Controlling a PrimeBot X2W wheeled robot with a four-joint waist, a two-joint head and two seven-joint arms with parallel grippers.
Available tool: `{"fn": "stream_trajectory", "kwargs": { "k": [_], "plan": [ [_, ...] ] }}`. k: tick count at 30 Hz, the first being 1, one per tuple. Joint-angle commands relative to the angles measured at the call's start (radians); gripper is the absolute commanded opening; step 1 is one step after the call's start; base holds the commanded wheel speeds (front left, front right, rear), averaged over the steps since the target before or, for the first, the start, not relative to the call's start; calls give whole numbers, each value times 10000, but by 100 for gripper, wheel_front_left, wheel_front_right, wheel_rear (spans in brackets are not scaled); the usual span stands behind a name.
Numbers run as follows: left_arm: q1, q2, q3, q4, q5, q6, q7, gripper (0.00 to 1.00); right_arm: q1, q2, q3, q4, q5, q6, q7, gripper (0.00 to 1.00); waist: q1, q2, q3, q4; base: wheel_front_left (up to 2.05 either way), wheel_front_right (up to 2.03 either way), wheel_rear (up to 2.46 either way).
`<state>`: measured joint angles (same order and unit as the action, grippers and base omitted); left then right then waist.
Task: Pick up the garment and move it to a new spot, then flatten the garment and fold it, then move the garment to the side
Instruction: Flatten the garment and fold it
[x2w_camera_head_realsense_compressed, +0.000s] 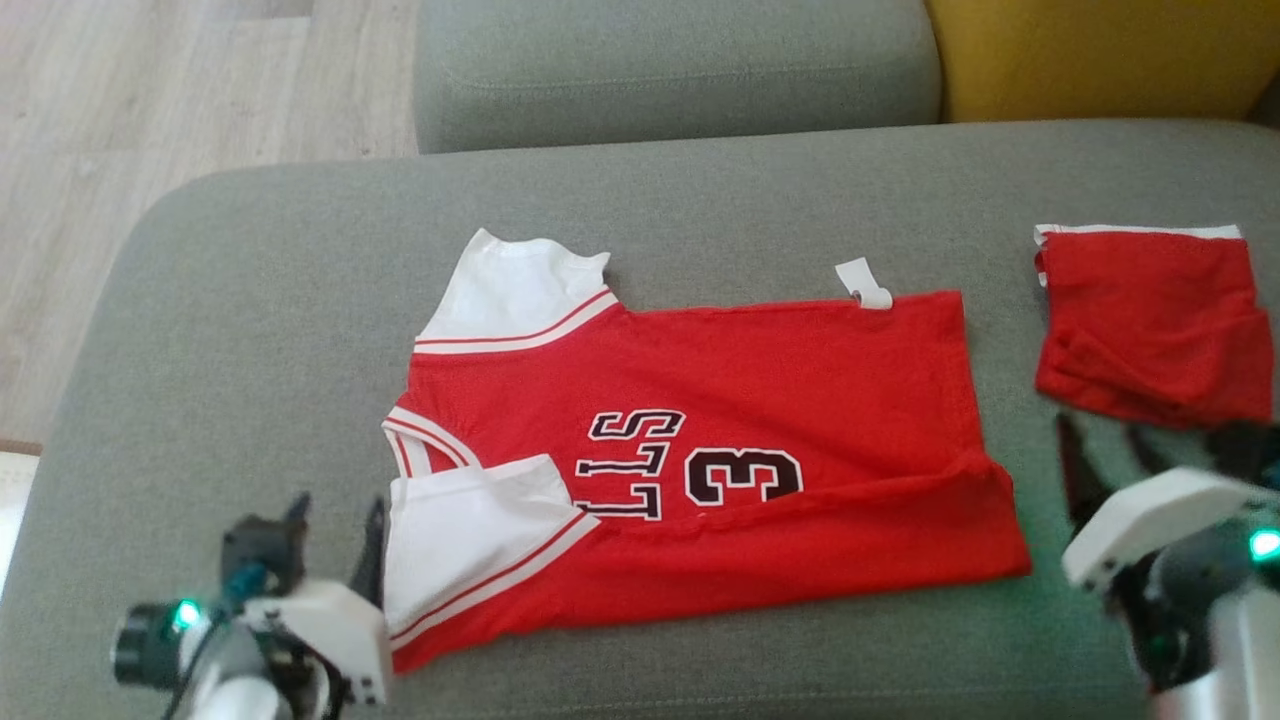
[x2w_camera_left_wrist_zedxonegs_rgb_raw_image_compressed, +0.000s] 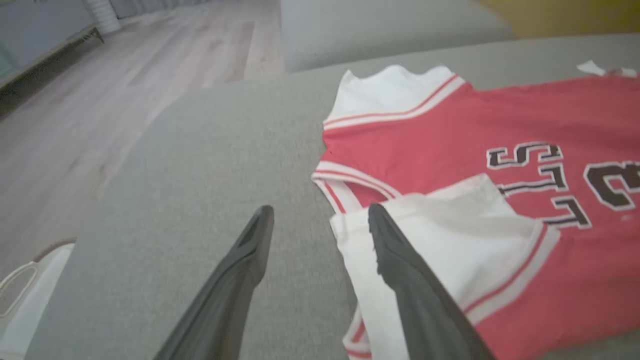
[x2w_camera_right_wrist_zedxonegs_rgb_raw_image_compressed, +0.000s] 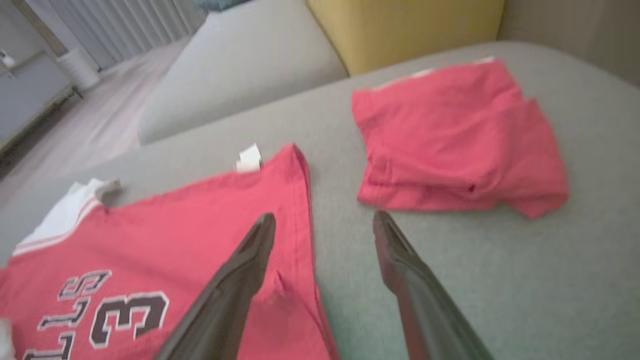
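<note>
The garment (x2w_camera_head_realsense_compressed: 760, 400) is a red jersey with white sleeves and a black "3", lying spread on the grey cushion (x2w_camera_head_realsense_compressed: 250, 300). Its near sleeve lies folded over the body, and a crease runs along its near edge. My left gripper (x2w_camera_head_realsense_compressed: 338, 520) is open at the collar end, and in the left wrist view the left gripper (x2w_camera_left_wrist_zedxonegs_rgb_raw_image_compressed: 321, 212) has one finger (x2w_camera_left_wrist_zedxonegs_rgb_raw_image_compressed: 400, 260) over the white sleeve of the garment (x2w_camera_left_wrist_zedxonegs_rgb_raw_image_compressed: 450, 150). My right gripper (x2w_camera_head_realsense_compressed: 1105, 450) is open at the hem end; in the right wrist view the right gripper (x2w_camera_right_wrist_zedxonegs_rgb_raw_image_compressed: 325, 217) straddles the hem edge of the garment (x2w_camera_right_wrist_zedxonegs_rgb_raw_image_compressed: 200, 220). Neither holds anything.
A folded red cloth (x2w_camera_head_realsense_compressed: 1150, 320) lies at the right, just beyond my right gripper, and shows as the red cloth (x2w_camera_right_wrist_zedxonegs_rgb_raw_image_compressed: 450, 140) in the right wrist view. A grey back cushion (x2w_camera_head_realsense_compressed: 680, 70) and a yellow cushion (x2w_camera_head_realsense_compressed: 1090, 55) stand behind. Wooden floor (x2w_camera_head_realsense_compressed: 150, 150) lies off the left edge.
</note>
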<state>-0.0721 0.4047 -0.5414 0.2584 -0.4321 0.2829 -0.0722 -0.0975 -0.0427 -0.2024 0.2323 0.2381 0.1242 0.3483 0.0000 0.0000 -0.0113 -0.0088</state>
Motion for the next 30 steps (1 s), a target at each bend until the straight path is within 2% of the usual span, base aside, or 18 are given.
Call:
{"fn": "stream_trajectory", "kwargs": {
  "k": [1, 8, 12, 14, 17, 25, 29, 30],
  "plan": [
    [-787, 263, 550, -347, 97, 84, -210, 100, -661, -76, 133, -514, 68, 65, -210, 100, 0, 0, 46, -34, 0, 0, 0],
    [-1570, 275, 984, -769, 162, 140, -1126, 100, -1550, -76, 76, -1210, -200, 65, -1371, 100, 0, 0, 359, -221, 0, 0, 0],
    [-2207, 368, 1034, -885, 180, -79, -1136, 100, -1874, -76, 380, -1228, -259, 65, -1606, 100, 0, 0, 677, -357, 0, 0, 0],
    [-2668, 500, 972, -834, 207, -332, -924, 100, -2040, -76, 583, -1266, -392, 65, -1670, 100, 0, 0, 919, -421, 0, 0, 0],
    [-3625, 743, 822, -596, 213, -910, -365, 100, -2361, -76, 835, -1364, -561, 65, -1695, 100, 0, 0, 1387, -521, 0, 0, 0],
    [-6731, 1348, 335, 1274, -201, -3260, 1818, 100, -3618, -76, 1362, -1573, -940, 65, -1572, 100, 0, 0, 2774, -1031, 0, 0, 0],
    [-8461, 1655, -315, 2914, -76, -3985, 2871, 100, -4357, -76, 1768, -1701, -973, 65, -1554, 100, 0, 0, 3538, -1469, 0, 0, 0],
    [-8720, 1687, -447, 3197, -94, -4039, 2973, 100, -4471, -76, 1836, -1725, -948, 65, -1556, 100, 0, 0, 3661, -1555, 0, 0, 0]
  ]
}}
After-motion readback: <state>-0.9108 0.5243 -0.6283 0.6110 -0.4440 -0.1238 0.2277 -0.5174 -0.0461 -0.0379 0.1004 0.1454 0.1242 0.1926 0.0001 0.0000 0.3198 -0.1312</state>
